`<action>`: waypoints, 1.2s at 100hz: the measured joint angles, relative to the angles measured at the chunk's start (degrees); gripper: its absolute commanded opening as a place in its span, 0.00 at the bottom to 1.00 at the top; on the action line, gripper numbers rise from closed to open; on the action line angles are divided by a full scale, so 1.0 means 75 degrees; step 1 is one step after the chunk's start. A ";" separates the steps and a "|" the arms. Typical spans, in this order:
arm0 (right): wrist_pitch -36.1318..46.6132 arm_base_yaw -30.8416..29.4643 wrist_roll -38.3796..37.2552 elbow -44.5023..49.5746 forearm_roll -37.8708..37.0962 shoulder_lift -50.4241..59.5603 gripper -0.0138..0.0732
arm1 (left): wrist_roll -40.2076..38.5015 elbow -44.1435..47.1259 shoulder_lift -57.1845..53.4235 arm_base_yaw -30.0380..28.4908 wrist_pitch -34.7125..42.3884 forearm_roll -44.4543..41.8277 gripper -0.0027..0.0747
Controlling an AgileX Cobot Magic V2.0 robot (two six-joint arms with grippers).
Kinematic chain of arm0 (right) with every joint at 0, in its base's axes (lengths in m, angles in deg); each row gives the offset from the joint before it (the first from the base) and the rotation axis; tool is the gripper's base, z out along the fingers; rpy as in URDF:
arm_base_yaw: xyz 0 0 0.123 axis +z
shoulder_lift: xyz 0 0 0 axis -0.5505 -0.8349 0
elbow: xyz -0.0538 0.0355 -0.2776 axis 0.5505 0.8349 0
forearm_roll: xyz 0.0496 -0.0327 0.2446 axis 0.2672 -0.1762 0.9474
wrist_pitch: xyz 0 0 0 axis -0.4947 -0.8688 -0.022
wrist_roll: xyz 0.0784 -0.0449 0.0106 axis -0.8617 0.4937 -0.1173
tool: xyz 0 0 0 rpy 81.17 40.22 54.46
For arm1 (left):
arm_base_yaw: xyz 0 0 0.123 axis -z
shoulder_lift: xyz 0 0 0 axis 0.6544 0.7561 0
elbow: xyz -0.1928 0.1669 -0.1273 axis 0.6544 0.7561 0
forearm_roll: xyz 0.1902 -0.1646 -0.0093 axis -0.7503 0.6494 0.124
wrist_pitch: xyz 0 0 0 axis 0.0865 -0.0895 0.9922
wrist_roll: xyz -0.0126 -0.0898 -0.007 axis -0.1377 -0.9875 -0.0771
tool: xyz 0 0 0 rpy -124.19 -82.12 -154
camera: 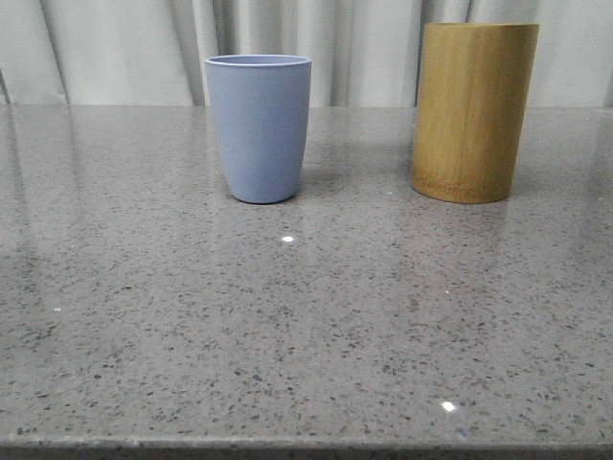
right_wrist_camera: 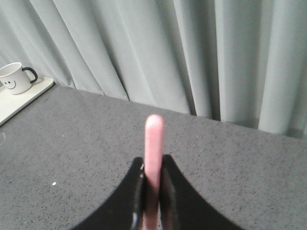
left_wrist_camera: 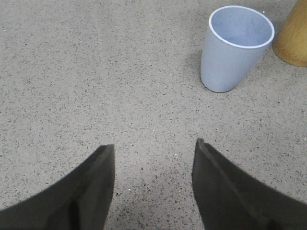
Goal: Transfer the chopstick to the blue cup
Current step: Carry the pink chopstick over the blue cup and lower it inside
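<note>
The blue cup point(camera: 259, 127) stands upright at the back of the grey table, left of centre, and looks empty in the left wrist view point(left_wrist_camera: 235, 48). My left gripper point(left_wrist_camera: 153, 153) is open and empty above bare table, some way short of the cup. My right gripper point(right_wrist_camera: 152, 168) is shut on a pale pink chopstick point(right_wrist_camera: 154, 143), which sticks out past the fingertips, held above the table facing the curtain. Neither gripper shows in the front view.
A tall yellow-brown bamboo cylinder point(camera: 473, 110) stands right of the blue cup; its edge shows in the left wrist view point(left_wrist_camera: 293, 38). A white mug point(right_wrist_camera: 15, 77) with a smiley face sits on a pale tray point(right_wrist_camera: 21, 98). A grey curtain point(right_wrist_camera: 192, 52) hangs behind the table.
</note>
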State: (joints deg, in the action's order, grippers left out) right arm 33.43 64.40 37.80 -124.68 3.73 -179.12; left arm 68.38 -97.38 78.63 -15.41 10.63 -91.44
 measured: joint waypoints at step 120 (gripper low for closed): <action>0.0029 0.0065 0.0000 0.0000 -0.0009 -0.1140 0.50 | -0.0097 0.0012 -0.0139 0.0000 0.0000 -0.0092 0.51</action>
State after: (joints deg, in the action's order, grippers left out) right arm 33.65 64.89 37.80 -124.68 3.66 -187.67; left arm 67.65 -97.29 77.59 -15.41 10.63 -92.13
